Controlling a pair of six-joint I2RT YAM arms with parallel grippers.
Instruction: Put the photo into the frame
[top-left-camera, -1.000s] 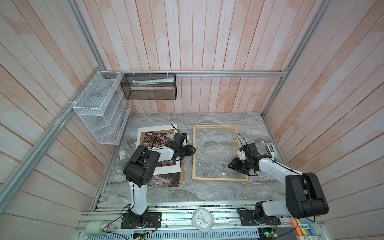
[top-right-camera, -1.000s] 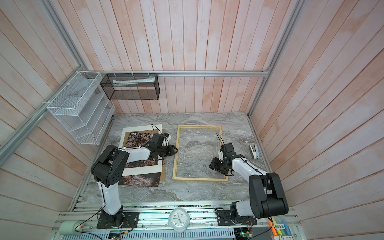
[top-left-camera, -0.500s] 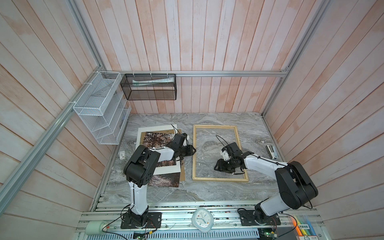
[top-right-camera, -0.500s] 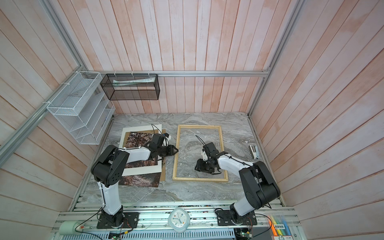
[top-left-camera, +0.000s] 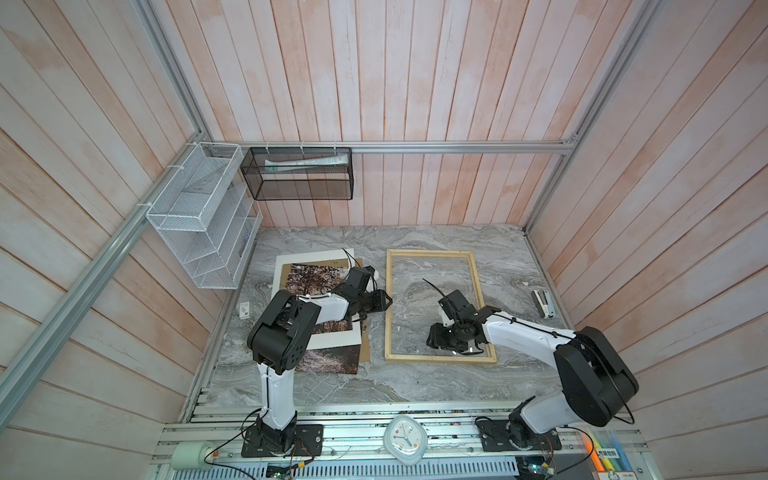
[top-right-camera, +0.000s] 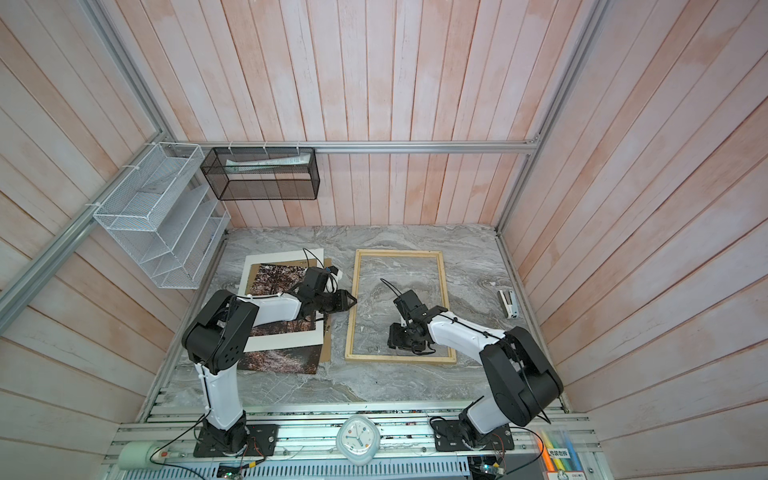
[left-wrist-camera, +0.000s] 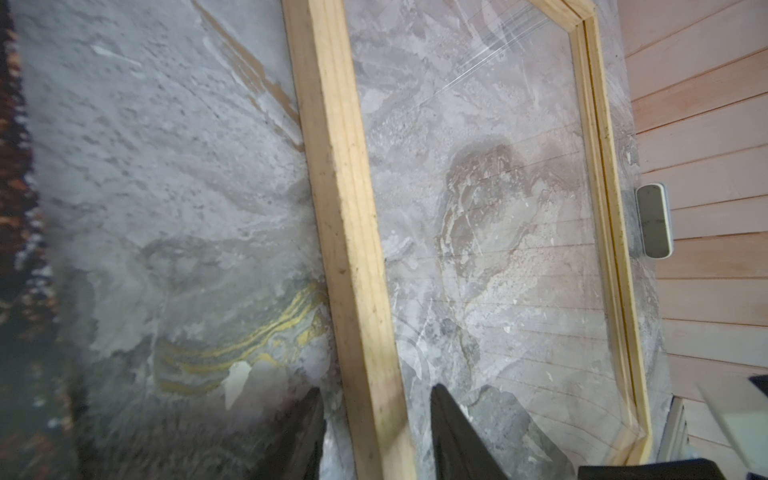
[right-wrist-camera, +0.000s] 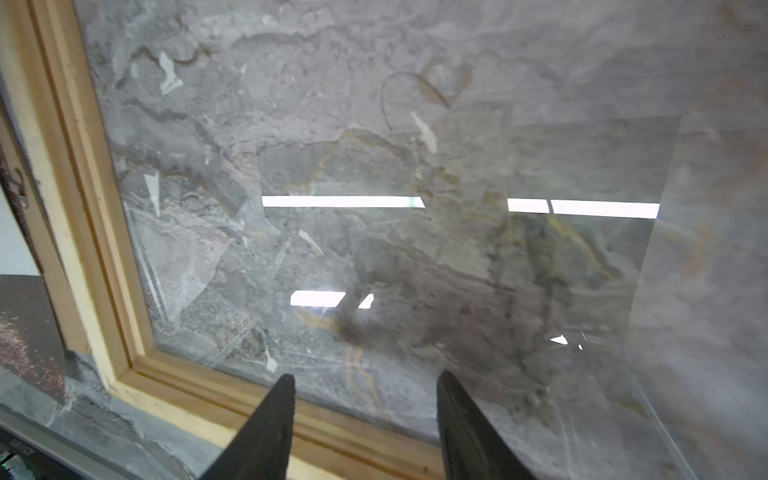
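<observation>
The frame (top-left-camera: 389, 316) (top-right-camera: 354, 316) of pale wood lies flat on the marble table, with a clear pane in it that reflects lights. Left of it the photo (top-left-camera: 309, 278) (top-right-camera: 274, 280), an autumn forest print, lies under a white mat board, and its near end (top-left-camera: 332, 359) sticks out. My left gripper (top-left-camera: 387, 301) (left-wrist-camera: 376, 399) is open and straddles the frame's left slat (left-wrist-camera: 345, 208), with a gap on each side. My right gripper (top-left-camera: 436, 343) (right-wrist-camera: 365, 378) is open and empty over the pane by the near slat (right-wrist-camera: 208, 399).
The white mat board (top-left-camera: 316, 338) lies on a brown backing board (top-left-camera: 365, 345). A small white and grey device (top-left-camera: 542, 303) (left-wrist-camera: 654, 220) sits by the right wall. A white wire rack (top-left-camera: 199, 216) and a black mesh basket (top-left-camera: 297, 174) hang on the walls.
My right gripper has swung left from the frame's right slat to the pane near the front slat, and its jaws have widened slightly. The left arm has not moved.
</observation>
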